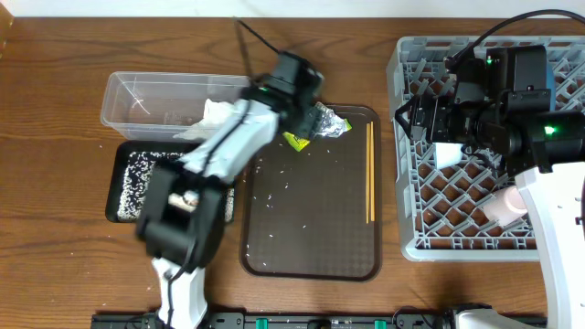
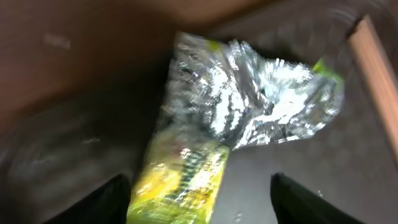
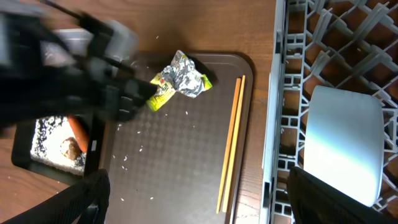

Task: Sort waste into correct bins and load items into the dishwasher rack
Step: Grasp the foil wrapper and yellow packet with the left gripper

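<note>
Wrapper [image 2: 236,118] blurred, cut off below; left jaws apart, right jaws apart.

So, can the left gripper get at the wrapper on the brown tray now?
Probably yes: the left gripper hangs open just above the wrapper, nothing covers it, and the chopsticks lie well aside.

Wooden table [image 1: 55,183] with clear tub [image 1: 137,87], black tray [image 1: 116,216], brown tray [image 1: 311,210] and grey rack [image 1: 430,215] on it

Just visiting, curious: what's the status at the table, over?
Left gripper open over wrapper on brown tray. Right gripper open above rack. Chopsticks beside wrapper, not touching.
</note>
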`<state>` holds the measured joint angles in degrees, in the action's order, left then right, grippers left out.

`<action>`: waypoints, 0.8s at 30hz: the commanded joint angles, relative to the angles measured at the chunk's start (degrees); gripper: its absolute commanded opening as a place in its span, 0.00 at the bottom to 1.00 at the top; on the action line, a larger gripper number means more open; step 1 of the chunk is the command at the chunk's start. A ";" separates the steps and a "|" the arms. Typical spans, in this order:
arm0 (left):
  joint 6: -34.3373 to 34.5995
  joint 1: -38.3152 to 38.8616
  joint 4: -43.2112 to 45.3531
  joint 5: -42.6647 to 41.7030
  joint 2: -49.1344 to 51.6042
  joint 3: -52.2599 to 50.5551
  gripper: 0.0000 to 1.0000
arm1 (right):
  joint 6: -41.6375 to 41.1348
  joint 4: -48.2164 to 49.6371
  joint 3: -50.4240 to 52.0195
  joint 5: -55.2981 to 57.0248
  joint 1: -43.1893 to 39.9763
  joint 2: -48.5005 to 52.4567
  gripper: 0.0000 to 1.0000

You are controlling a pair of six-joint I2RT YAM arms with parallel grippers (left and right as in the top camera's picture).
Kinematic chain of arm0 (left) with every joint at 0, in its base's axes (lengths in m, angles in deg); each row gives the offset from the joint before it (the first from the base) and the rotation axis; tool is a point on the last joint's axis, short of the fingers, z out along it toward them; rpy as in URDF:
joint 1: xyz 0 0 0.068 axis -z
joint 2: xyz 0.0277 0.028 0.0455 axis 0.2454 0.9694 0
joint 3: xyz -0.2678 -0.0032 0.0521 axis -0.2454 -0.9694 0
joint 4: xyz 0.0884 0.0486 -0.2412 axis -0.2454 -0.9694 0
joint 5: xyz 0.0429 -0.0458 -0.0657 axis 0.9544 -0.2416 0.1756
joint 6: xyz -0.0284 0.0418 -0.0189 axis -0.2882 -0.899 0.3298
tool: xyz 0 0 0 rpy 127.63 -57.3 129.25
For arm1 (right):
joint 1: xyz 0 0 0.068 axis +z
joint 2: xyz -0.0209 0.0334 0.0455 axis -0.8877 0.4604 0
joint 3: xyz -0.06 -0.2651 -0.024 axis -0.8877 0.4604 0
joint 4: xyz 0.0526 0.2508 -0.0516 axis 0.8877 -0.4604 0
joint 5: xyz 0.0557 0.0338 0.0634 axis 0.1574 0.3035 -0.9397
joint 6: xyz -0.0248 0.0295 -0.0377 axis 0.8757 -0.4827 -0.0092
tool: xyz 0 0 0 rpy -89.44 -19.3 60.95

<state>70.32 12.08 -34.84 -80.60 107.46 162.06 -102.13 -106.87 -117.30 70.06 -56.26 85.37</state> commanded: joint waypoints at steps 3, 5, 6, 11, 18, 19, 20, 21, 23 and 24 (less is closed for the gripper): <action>-0.85 0.81 3.02 0.35 3.72 -0.28 0.74 | 0.24 -0.50 -0.76 0.22 0.79 -0.22 0.87; -0.87 0.81 4.17 0.74 4.44 -0.28 0.74 | 0.24 -0.70 -0.76 0.22 0.79 -0.22 0.87; -0.87 0.79 4.37 0.74 4.68 -0.28 0.74 | 0.24 -0.72 -0.76 0.22 0.79 -0.22 0.87; -0.83 0.76 3.13 0.61 5.14 -0.26 0.25 | 0.24 -0.72 -0.76 0.22 0.79 -0.22 0.87; -0.83 0.79 -2.45 0.31 1.97 0.83 0.06 | 0.26 -0.70 -0.76 0.26 0.79 -0.22 0.87; -0.83 0.79 -3.02 0.33 1.09 1.07 0.06 | 0.24 -0.68 -0.76 0.39 0.79 -0.22 0.87; -0.83 0.63 -3.41 0.33 -0.76 1.20 0.06 | 0.24 -0.68 -0.76 0.59 0.79 -0.22 0.88; -0.83 0.63 -3.39 0.33 -1.60 1.20 0.06 | 0.26 -0.66 -0.76 0.66 0.79 -0.22 0.88; -0.87 0.46 -2.64 0.42 -3.89 1.20 0.06 | 0.26 -0.66 -0.76 0.66 0.79 -0.22 0.88; -0.87 0.35 -1.88 1.05 -4.57 1.20 0.15 | 0.26 -0.68 -0.76 0.66 0.79 -0.22 0.88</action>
<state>69.30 12.95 -37.63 -80.34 108.24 161.98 -102.13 -107.48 -117.30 70.26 -56.26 85.37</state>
